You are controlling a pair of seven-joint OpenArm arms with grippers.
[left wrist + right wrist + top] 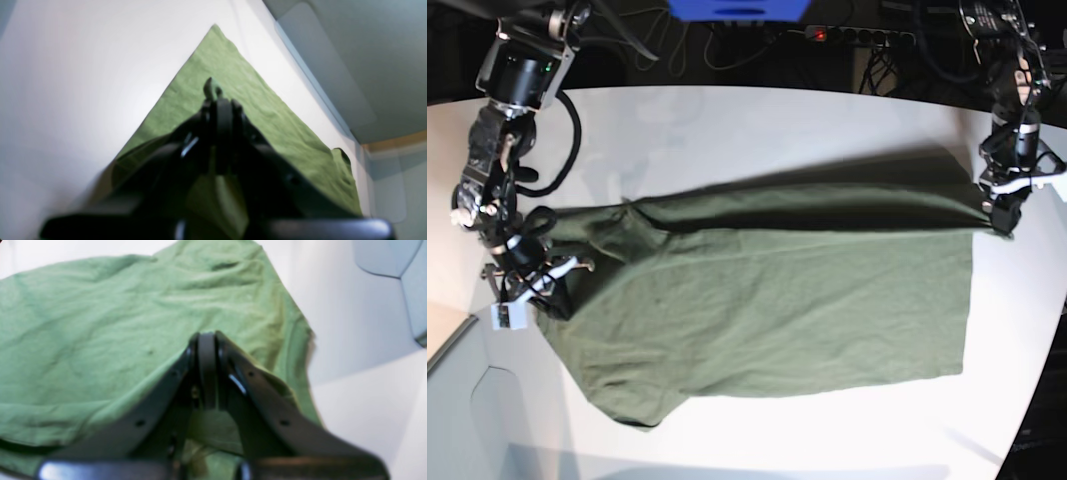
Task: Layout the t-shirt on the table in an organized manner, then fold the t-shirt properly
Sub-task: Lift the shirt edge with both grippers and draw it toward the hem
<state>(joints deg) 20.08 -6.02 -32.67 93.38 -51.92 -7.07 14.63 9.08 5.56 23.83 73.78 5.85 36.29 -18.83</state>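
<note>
Your left tool (213, 91) is pinched tight on the t-shirt (767, 290): in its wrist view the dark fingers meet at the tip with a small fold of green cloth caught between them, and the fabric spreads away below it in a wedge toward a far corner. In the base view you can see this tool (1005, 222) at the right side, gripping the shirt's upper right corner and holding that corner well above the worktop (727, 130), so the top edge runs as a taut raised fold casting a shadow behind it.

Your right tool (206, 340) is likewise clamped, its two black fingers pressed together with olive cloth draped over and under them. In the base view it (527, 270) sits at the left side, holding the shirt near the sleeve end, where the fabric bunches and wrinkles.

Between the two tools the t-shirt lies stretched sideways across the middle of the white worktop, its lower part flat on the surface, its lower edge toward the near rim and its left end rounded and rumpled. The right edge lies flat on the worktop below your left tool's grip.

Beyond the far rim, cables and a power strip (867, 36) lie in the dark.
</note>
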